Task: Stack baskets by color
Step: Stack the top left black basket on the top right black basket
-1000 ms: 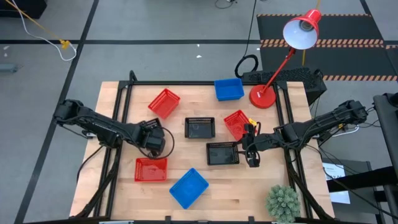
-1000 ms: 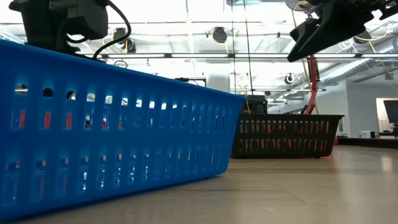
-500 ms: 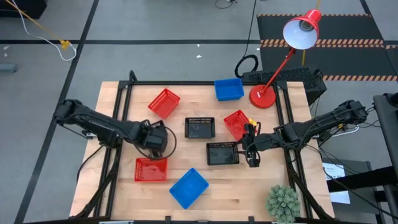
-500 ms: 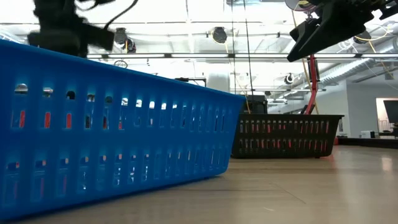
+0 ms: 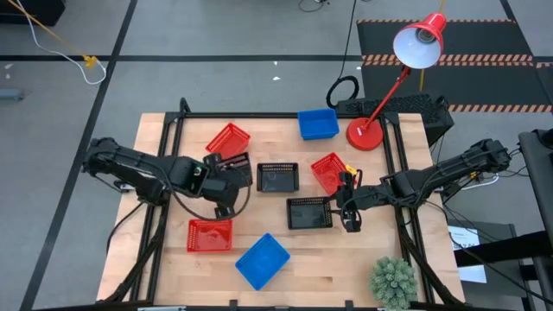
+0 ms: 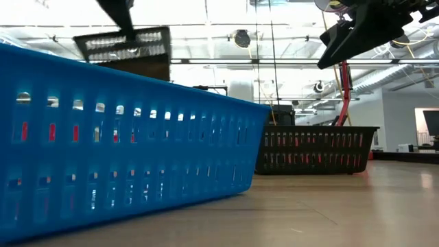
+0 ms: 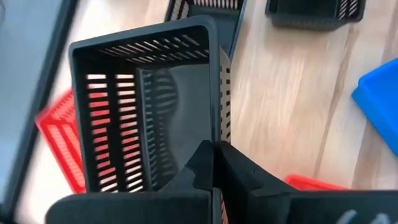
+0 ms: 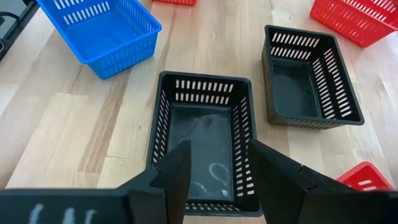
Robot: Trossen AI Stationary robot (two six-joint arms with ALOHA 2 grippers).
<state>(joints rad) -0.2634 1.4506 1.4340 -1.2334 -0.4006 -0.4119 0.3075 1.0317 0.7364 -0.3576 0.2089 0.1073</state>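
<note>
Three red baskets (image 5: 228,141), three black baskets (image 5: 278,177), two blue baskets (image 5: 318,123)

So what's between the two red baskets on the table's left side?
The left gripper, shut on a black basket, hangs between the far red basket and the near red basket; the high view shows it.

Pale wooden worktop (image 5: 285,255) edged by a black metal frame (image 5: 285,115). At its far right corner, well beyond the right hand, a red desk lamp (image 5: 420,41) rising from a round red base (image 5: 364,135). At the near right corner, a small green potted plant (image 5: 394,282). Beyond, grey floor with a yellow cable (image 5: 54,38) and hazard-striped matting (image 5: 441,60).
</note>
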